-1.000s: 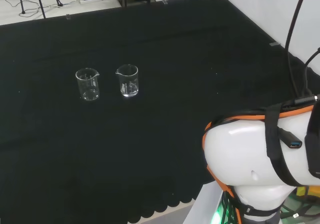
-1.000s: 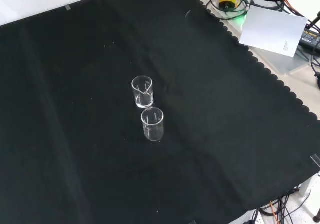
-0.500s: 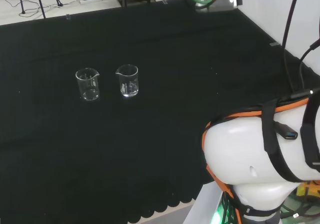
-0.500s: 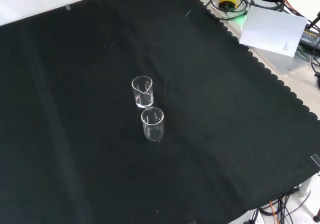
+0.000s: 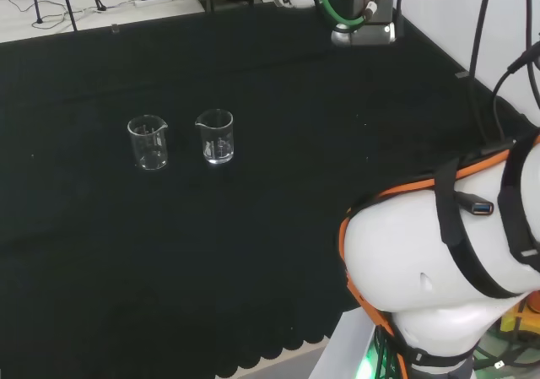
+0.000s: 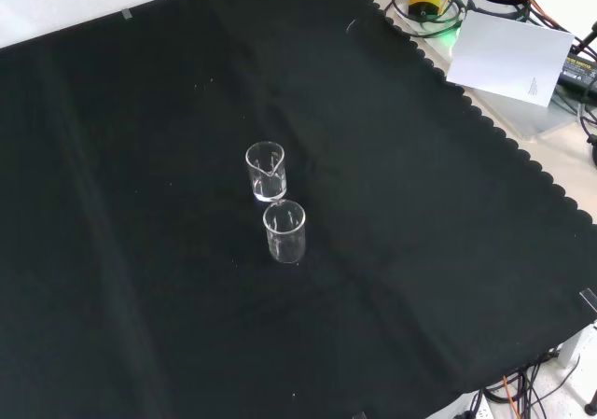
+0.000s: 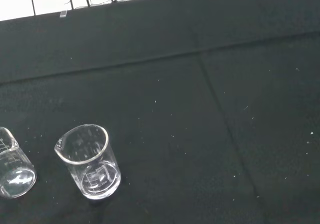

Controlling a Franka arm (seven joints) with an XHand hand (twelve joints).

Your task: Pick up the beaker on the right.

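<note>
Arm swings in, beakers untouched

Since a second ago, more of the arm's far end (image 5: 363, 8) is seen at the top of the head view, lower down over the cloth, and the big white link (image 5: 439, 278) at the right is tilted differently. Nothing on the black cloth (image 6: 140, 279) is shifted. Two clear glass beakers are stood upright near the middle, close together but apart. The right beaker (image 5: 216, 137) is the right one in the head view and the farther one (image 6: 266, 171) in the front view, spout turned leftward in the head view. The other beaker (image 5: 148, 143) is set just to its left there. Whether the hand's open or closed can't be told.
</note>
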